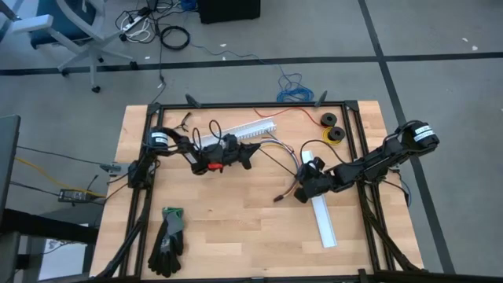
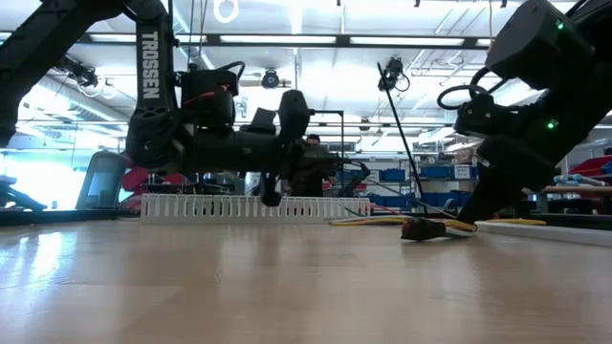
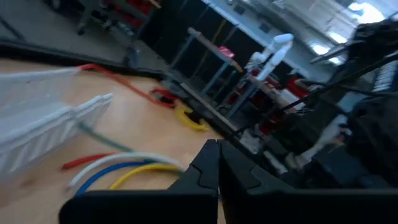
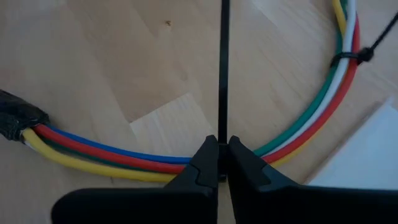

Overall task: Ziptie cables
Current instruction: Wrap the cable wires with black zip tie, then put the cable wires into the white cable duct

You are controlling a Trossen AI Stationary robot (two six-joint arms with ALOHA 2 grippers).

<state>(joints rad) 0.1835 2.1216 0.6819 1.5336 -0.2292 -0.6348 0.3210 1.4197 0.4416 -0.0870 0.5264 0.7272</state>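
The cables (image 4: 186,163) curve across the wooden table (image 1: 236,228) near its right side, ending at a dark connector (image 4: 15,121). The right gripper (image 4: 219,152) sits just above them — fingers pinched tight on a black zip tie (image 4: 224,68). The left gripper (image 1: 250,153) — fingers closed, holding nothing visible — hovers beside the white slotted channel (image 1: 240,132).

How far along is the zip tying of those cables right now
One zip tie already cinches the cables farther along the bundle. In hand: the right gripper pinches a second black tie strip upright over the wires near the dark connector. Still left: tightening it. The left gripper waits shut by the white slotted channel.
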